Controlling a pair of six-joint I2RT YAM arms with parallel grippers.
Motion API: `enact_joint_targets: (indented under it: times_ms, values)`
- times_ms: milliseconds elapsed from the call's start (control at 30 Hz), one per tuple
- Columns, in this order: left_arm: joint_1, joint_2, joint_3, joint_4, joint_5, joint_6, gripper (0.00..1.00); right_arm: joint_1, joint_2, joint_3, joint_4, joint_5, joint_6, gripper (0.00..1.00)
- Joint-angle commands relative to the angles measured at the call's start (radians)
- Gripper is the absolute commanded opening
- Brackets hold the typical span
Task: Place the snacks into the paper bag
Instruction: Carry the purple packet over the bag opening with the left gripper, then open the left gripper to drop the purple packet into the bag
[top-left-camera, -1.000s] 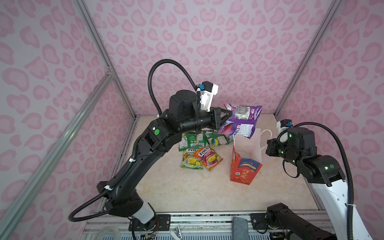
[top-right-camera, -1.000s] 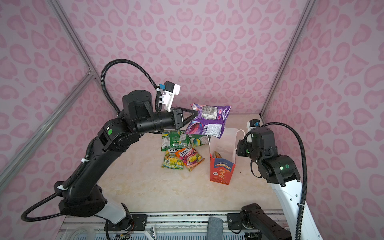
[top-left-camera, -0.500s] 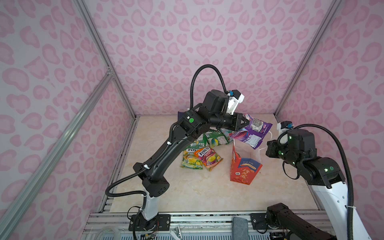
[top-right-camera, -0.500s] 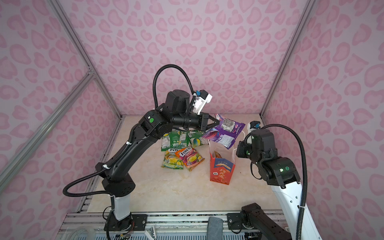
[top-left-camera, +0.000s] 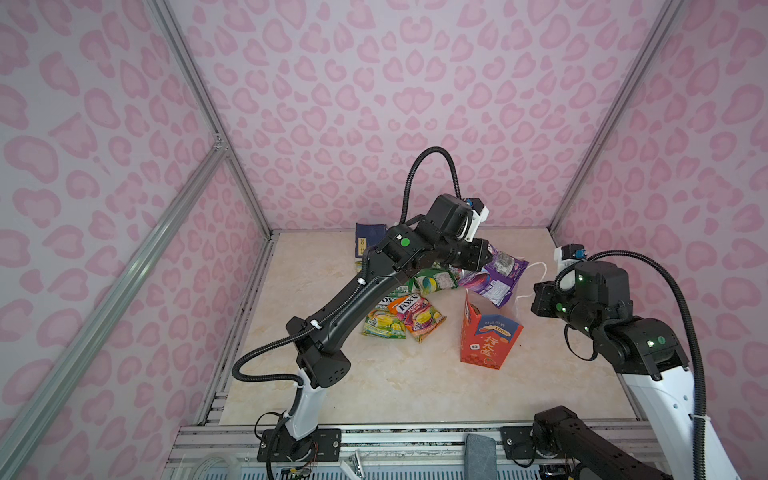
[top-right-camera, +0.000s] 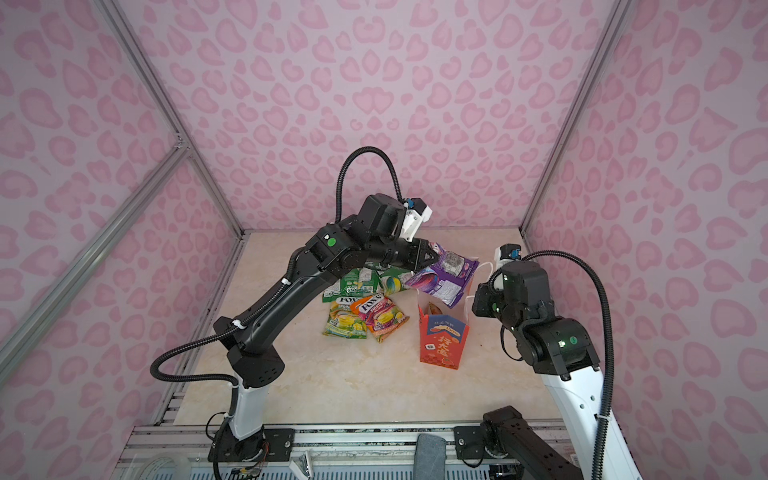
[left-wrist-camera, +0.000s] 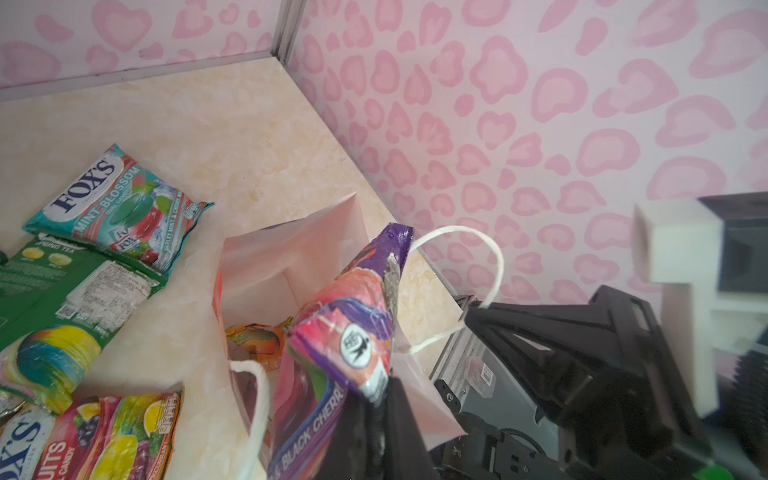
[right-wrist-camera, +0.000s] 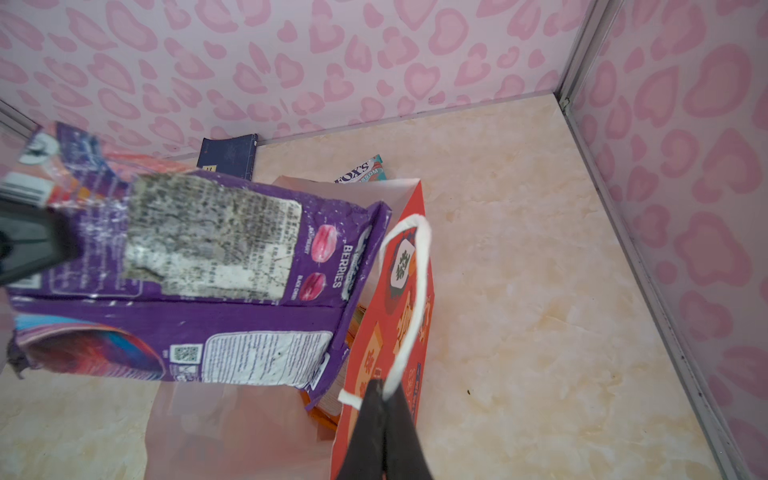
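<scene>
I note loose FOX'S packets (top-left-camera: 405, 318) lying left of the upright paper bag (top-left-camera: 490, 345). My left gripper (top-left-camera: 487, 258) is clamped on the purple berries packet (top-left-camera: 496, 279), which hangs over the bag's open mouth. My right gripper (right-wrist-camera: 380, 395) pinches the white cord handle (right-wrist-camera: 411, 291).

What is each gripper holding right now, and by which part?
Left gripper pinches the purple snack packet by one end, above the open paper bag. Right gripper pinches the bag's white cord handle.

Light soft, bright; shadows faint. Both top views sharp, edges bowed. Left wrist view: white camera mount (left-wrist-camera: 677, 249) blurred at 3 o'clock. Right wrist view: purple packet (right-wrist-camera: 232, 320) glare-flecked, blurred at 9 o'clock.
</scene>
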Motion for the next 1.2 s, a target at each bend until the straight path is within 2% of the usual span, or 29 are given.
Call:
enact_joint_targets:
  times_ms: [0, 433, 700, 767, 1000, 1167]
  values:
    - [-0.015, 0.014, 0.001, 0.005, -0.101, -0.023, 0.03, 0.001, -0.003, -0.013, 0.008, -0.004, 0.001, 0.0]
    - [-0.077, 0.053, 0.001, -0.001, -0.265, -0.095, 0.03, 0.0, -0.019, -0.025, 0.009, -0.009, 0.004, 0.0]
    - [-0.118, 0.07, 0.006, 0.021, -0.258, -0.116, 0.04, 0.002, -0.026, -0.036, 0.014, -0.011, 0.006, 0.0]
    - [-0.12, 0.074, 0.006, 0.024, -0.239, -0.128, 0.08, 0.0, -0.027, -0.039, 0.015, -0.012, 0.006, 0.0]
    - [-0.139, 0.067, 0.019, 0.057, -0.171, -0.148, 0.32, 0.001, -0.03, -0.047, 0.018, -0.012, 0.006, 0.0]
    - [-0.144, 0.037, 0.035, 0.062, -0.153, -0.138, 0.41, 0.0, -0.03, -0.044, 0.017, -0.006, 0.006, 0.0]
